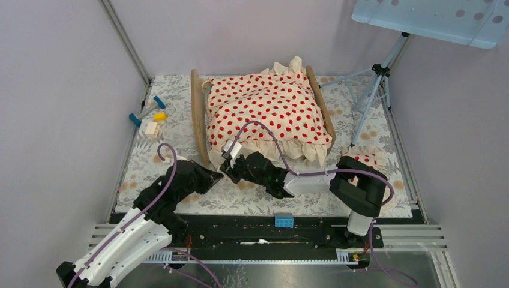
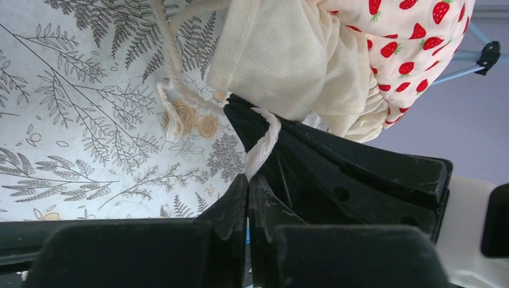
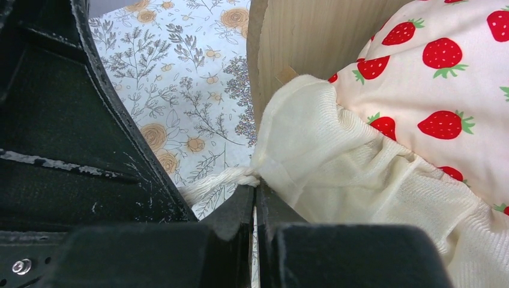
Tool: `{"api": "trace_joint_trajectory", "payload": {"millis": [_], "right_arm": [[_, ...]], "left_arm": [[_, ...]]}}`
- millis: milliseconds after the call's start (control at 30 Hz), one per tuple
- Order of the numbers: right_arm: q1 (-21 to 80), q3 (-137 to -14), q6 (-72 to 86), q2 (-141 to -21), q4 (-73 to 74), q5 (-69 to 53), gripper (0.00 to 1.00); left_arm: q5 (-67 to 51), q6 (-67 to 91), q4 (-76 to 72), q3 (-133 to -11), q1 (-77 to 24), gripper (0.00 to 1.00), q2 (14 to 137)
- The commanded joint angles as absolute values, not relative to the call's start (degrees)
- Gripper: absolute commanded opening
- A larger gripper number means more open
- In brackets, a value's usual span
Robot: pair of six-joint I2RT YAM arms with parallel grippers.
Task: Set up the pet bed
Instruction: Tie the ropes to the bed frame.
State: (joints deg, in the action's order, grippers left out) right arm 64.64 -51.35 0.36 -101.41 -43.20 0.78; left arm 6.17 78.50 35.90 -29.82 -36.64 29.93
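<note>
1. Bed point(image 1: 197, 114) stands mid-surface toward the back, long side across the view, wooden end boards left and right
2. Strawberry-print blanket point(image 1: 267, 105) covers the whole top of the bed, and its cream ruffle hangs over the near side
3. Both arms reach to the bed's near-left corner, and their tips meet there, touching or nearly so
4. Left tool point(image 2: 247, 180): fingers pressed together, pinching a white twisted cord point(image 2: 262, 144) at their tips. The cord runs up over the other tool toward the ruffle
5. Right tool point(image 3: 255, 191): fingers pressed together, pinching the blanket at the ruffle corner where the cord comes out, just beside the end board point(image 3: 306, 42)
6. A second loose cord lies curled on the floral surface point(image 1: 174, 138) near the ruffle, in the left wrist view
7. Small strawberry pillow point(image 1: 367, 157) lies on the surface right of the bed, apart from it, partly hidden behind the right arm
8. Blue, yellow and white blocks point(image 1: 150, 117) sit near the left edge, well apart from the bed
9. Blue brick point(image 1: 283, 220) sits on the black rail between the arm bases
10. Tripod point(image 1: 375, 84) stands at the back right
</note>
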Motion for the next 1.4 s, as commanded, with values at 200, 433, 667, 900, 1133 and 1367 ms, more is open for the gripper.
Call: {"api": "trace_joint_trajectory", "payload": {"millis": [200,433,667,900,1133,1367], "right_arm": [[64.0,-45.5,-5.2,-97.9,-52.9,-2.7,0.26],[64.0,-37.0,-13.3,-97.3,-69.6,-8.0,0.53],[64.1,-35.8,-12.4,-99.7,-82.1,-4.6,0.67],[64.0,-36.2,-7.4,-104.8,-92.9,-4.0,0.65],[64.0,-37.0,-6.4,-107.3,-96.0,-3.2,0.62],[64.0,-39.4,-5.7,-108.5,-96.1,-2.4,0.62]], "left_arm": [[10.9,79.3,35.0,-33.7,-36.7,0.00,31.0],[11.5,80.3,36.2,-38.1,-36.6,0.00,34.3],[10.3,83.0,36.2,-37.9,-36.4,0.00,33.1],[10.0,92.0,36.7,-34.7,-36.3,0.00,28.7],[9.1,105.0,39.8,-32.9,-36.3,0.00,25.8],[8.5,117.8,42.0,-32.7,-36.3,0.00,22.3]]}}
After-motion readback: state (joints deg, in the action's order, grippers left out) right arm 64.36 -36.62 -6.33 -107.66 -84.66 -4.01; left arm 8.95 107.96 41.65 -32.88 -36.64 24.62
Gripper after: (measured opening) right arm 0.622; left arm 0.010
